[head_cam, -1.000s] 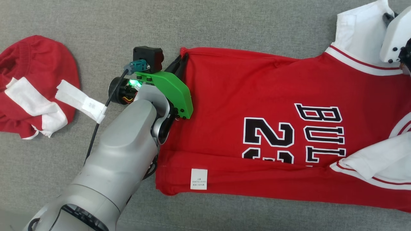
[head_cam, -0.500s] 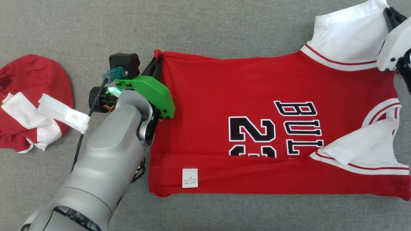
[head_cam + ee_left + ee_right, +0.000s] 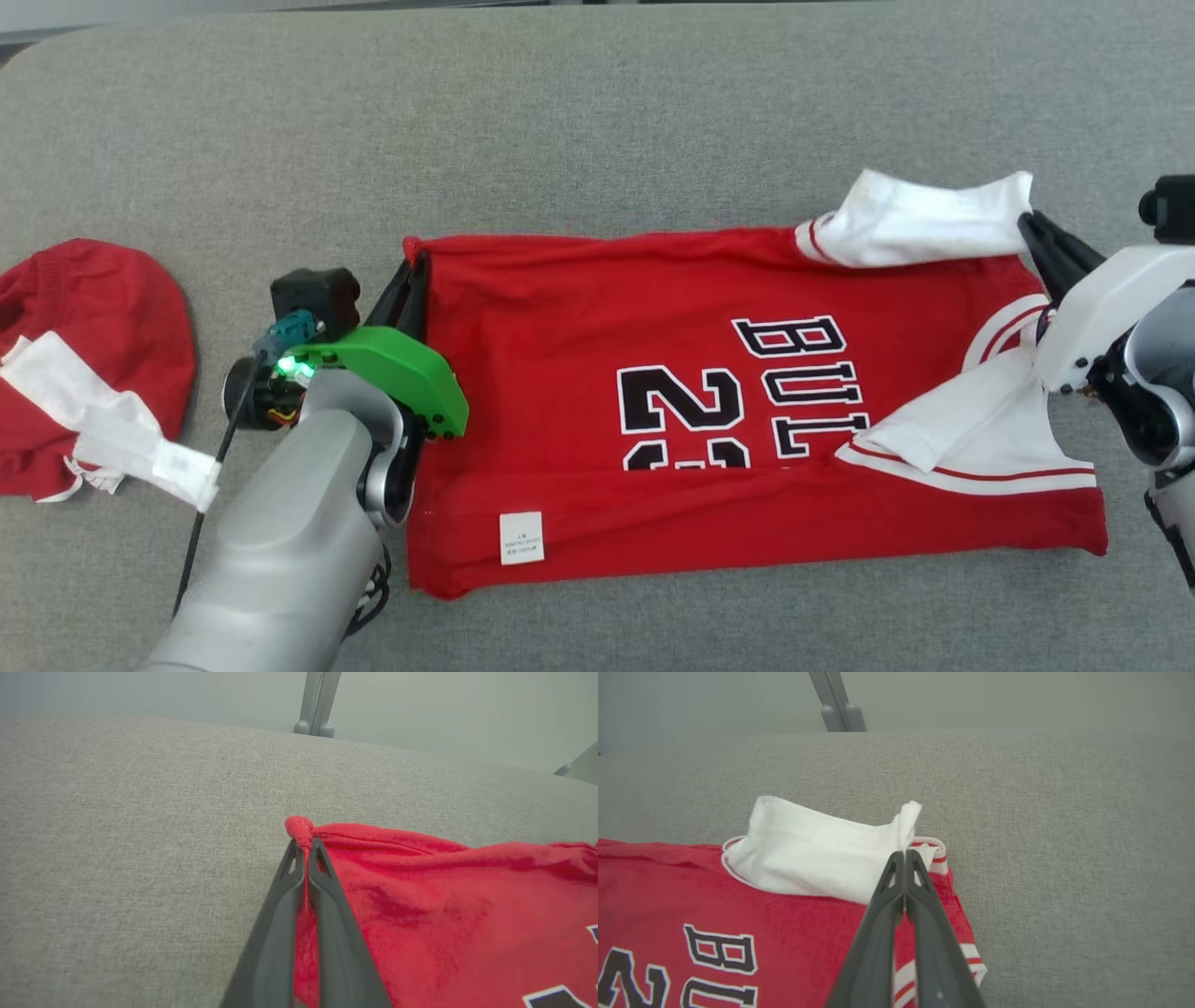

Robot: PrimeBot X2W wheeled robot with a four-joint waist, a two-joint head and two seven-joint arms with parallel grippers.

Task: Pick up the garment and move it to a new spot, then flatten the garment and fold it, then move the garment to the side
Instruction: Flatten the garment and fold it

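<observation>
The garment (image 3: 653, 308) is a red jersey with black lettering and white sleeves, spread face up on the grey surface. My left gripper (image 3: 415, 261) is shut on its far hem corner, and the left wrist view shows the red cloth (image 3: 420, 896) bunched at the tips of that gripper (image 3: 303, 847). My right gripper (image 3: 1027, 222) is shut on the far white sleeve (image 3: 924, 224) at the shoulder. In the right wrist view this gripper (image 3: 904, 856) pinches the sleeve's (image 3: 812, 858) edge. The near sleeve (image 3: 952, 420) lies folded over the red body.
A second red and white garment (image 3: 84, 345) lies crumpled at the left, close to my left forearm. The grey cushioned surface (image 3: 597, 112) ends in a far edge at the top. Metal legs (image 3: 317, 704) stand beyond it.
The head camera has shifted and now shows the far edge. Both grippers kept their hold as the jersey's far edge was lifted, and the far sleeve has been lifted and drawn in over the red body.
</observation>
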